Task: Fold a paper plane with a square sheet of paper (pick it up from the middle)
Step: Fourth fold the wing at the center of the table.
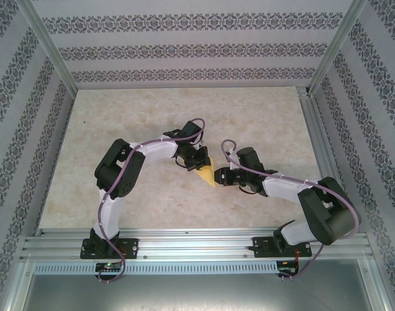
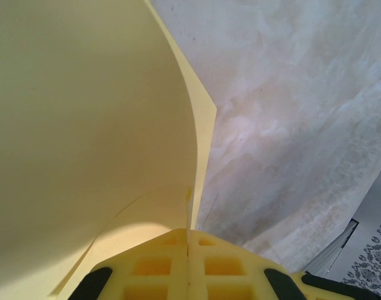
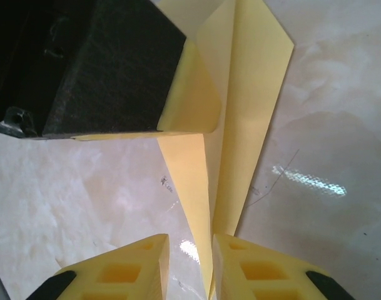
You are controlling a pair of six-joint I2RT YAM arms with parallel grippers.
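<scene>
Paper plane (image 3: pixel 249 106), folded to a narrow creased dart with wing folds seemingly left, sits pinched in the closed left gripper (image 2: pixel 189 240), its narrow end between the slightly parted jaws of the right gripper (image 3: pixel 189 262).

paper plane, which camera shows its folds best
Right wrist: the paper plane shows its layered flaps and pointed end. Left wrist gives a close curved face; top external, a small yellow wedge.
</scene>
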